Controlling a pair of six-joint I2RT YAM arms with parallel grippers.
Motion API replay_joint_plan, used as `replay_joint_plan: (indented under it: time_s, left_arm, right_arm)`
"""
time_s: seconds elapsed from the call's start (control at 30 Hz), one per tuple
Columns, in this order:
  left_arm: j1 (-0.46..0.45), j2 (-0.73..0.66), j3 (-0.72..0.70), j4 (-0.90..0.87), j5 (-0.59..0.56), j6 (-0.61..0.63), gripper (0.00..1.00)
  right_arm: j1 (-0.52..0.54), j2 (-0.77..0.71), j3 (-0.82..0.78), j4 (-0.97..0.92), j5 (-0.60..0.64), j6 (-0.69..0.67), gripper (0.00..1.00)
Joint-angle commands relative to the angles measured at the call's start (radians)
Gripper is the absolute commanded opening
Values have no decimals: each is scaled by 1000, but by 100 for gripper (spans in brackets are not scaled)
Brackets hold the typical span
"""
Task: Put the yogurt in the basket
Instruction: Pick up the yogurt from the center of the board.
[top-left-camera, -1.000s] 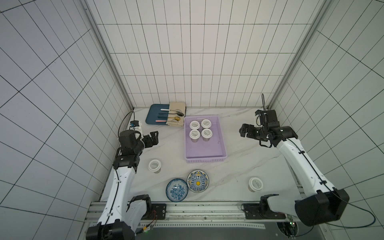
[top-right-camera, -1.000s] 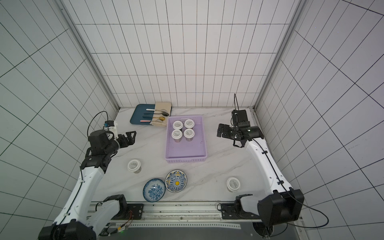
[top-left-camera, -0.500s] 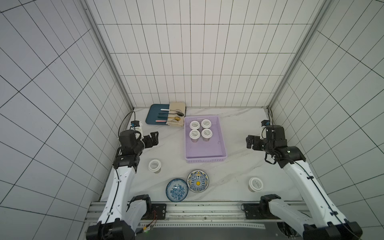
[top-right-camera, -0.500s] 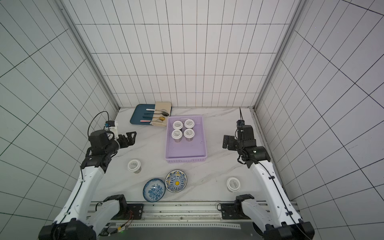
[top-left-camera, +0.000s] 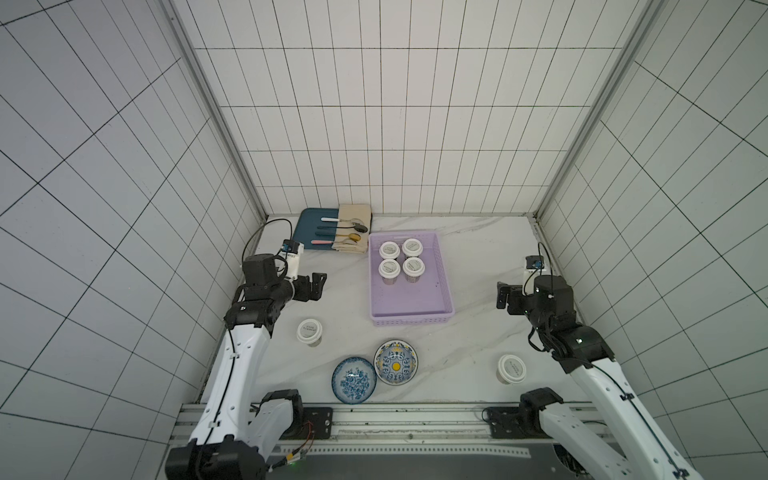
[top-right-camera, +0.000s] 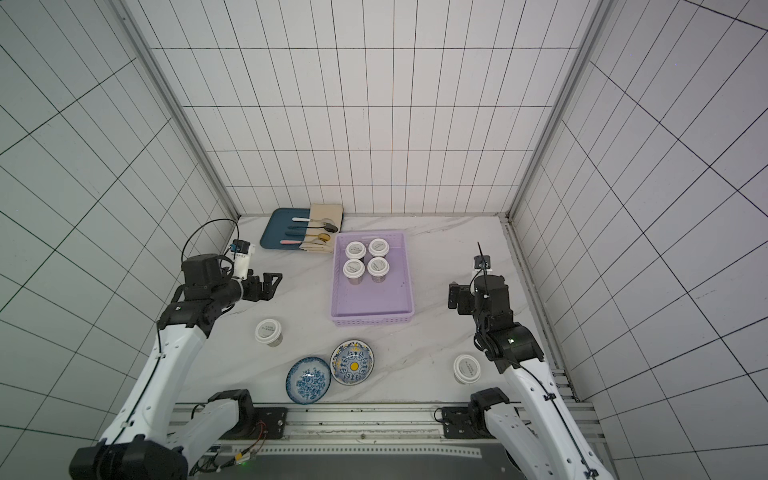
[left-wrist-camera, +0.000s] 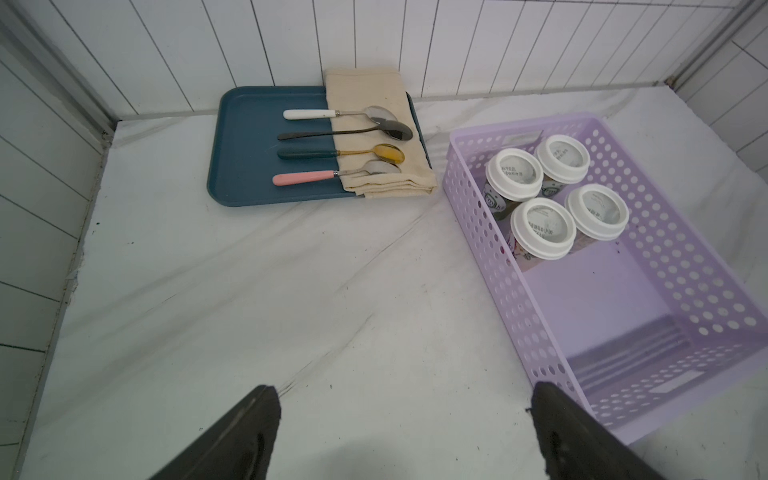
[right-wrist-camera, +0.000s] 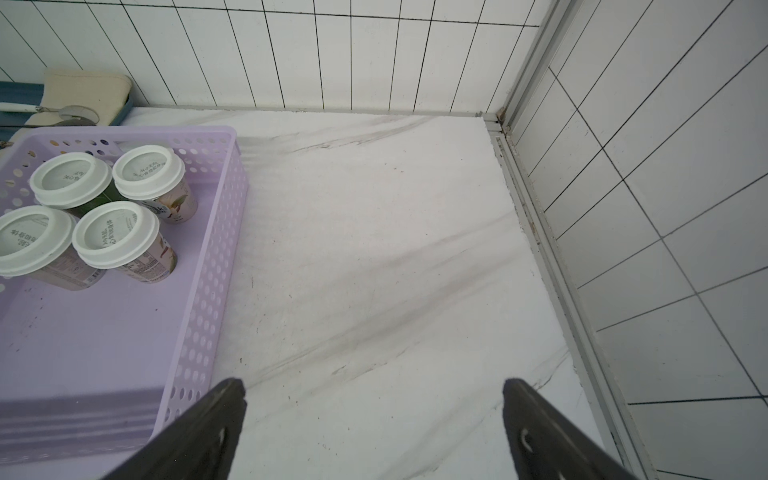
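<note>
1. While both arms hang over the marble table (top-left-camera: 478, 257), the left gripper (top-left-camera: 319, 286) holds its jaws spread wide with nothing between them. It is out to the left of the basket (top-left-camera: 411, 320) and well apart from it.
2. The right gripper (top-left-camera: 503, 296) is likewise spread wide and empty, off the basket's right side. In the right wrist view only bare table shows between its fingers (right-wrist-camera: 187, 449).
3. Four yogurt cups (top-left-camera: 389, 269) stand upright in a tight square at the far end of the basket, white lids up.
4. A fifth yogurt cup (top-left-camera: 309, 330) stands on the table to the left of the basket's near left corner.
5. A sixth yogurt cup (top-left-camera: 512, 368) stands to the right of the basket and nearer the front, close beside the right arm.
6. Two patterned blue bowls (top-left-camera: 353, 380) sit just in front of the basket; whether their rims touch is hard to tell from above.
7. A dark blue tray (top-left-camera: 307, 226) lies off the basket's far left corner. It carries a beige cloth (top-left-camera: 353, 214) and four spoons (left-wrist-camera: 311, 114), and the cloth's edge lies just beside the basket.
</note>
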Motion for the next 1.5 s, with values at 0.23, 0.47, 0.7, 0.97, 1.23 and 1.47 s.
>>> replay_joint_plan:
  time_s: [0.23, 0.47, 0.7, 0.97, 1.23, 1.47]
  left_arm:
    - [-49, 139, 195, -556, 20, 334, 98]
    - [-46, 229, 256, -725, -97, 403, 98]
    - [-25, 234, 208, -697, -153, 430, 98]
    - [52, 299, 199, -655, -199, 473, 98]
    - [69, 358, 174, -668, -125, 520, 98]
    - [113, 429, 179, -664, -83, 539, 98]
  right_arm:
    - [37, -54, -63, 95, 78, -34, 99]
    - [52, -58, -70, 90, 97, -47, 99]
    - [57, -52, -70, 91, 96, -47, 99]
    - [62, -40, -72, 86, 97, -46, 99]
    - [63, -38, -73, 86, 102, -50, 99]
    - [65, -34, -75, 92, 99, -51, 99]
